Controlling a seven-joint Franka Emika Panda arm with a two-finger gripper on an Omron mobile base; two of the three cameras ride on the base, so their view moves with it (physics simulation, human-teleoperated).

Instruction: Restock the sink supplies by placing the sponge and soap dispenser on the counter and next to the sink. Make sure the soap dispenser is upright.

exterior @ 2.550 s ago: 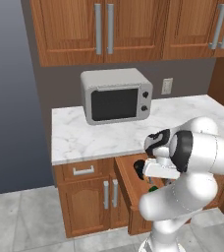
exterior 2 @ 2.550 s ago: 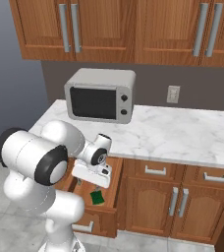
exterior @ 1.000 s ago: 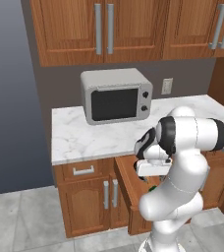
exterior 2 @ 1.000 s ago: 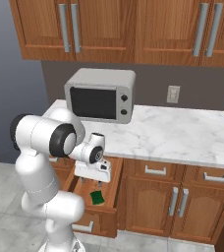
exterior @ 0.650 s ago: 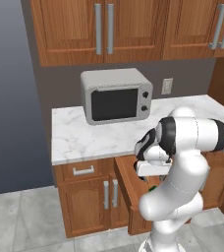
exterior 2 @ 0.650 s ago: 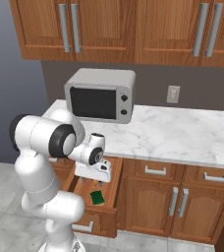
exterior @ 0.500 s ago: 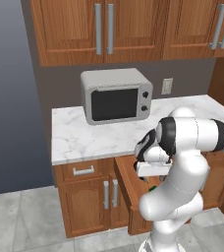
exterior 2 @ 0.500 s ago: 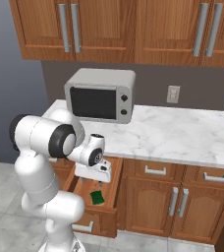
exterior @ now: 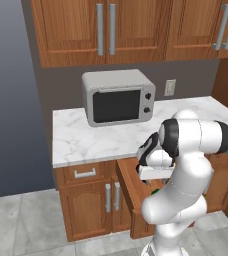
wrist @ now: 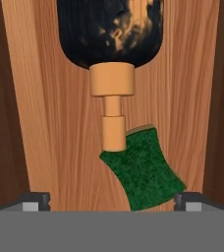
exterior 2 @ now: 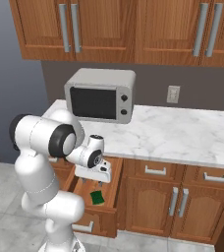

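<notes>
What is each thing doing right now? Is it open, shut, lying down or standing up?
Wooden drawer under the white marble counter: pulled open.
Squat black soap bottle with tan pump: lying on its side on the drawer floor.
Green sponge: lying flat in the drawer, at the pump tip.
Grey microwave: door shut.
Upper wooden cabinets: doors shut.
Robot's tool: open, holding nothing, above the sponge.

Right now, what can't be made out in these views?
- Soap dispenser: hand view's top edge cuts off its body.
- Sponge: the grey band cuts off its near corner; in the right base view too small for detail.
- Drawer: the arm hides its contents in the left base view.
</notes>
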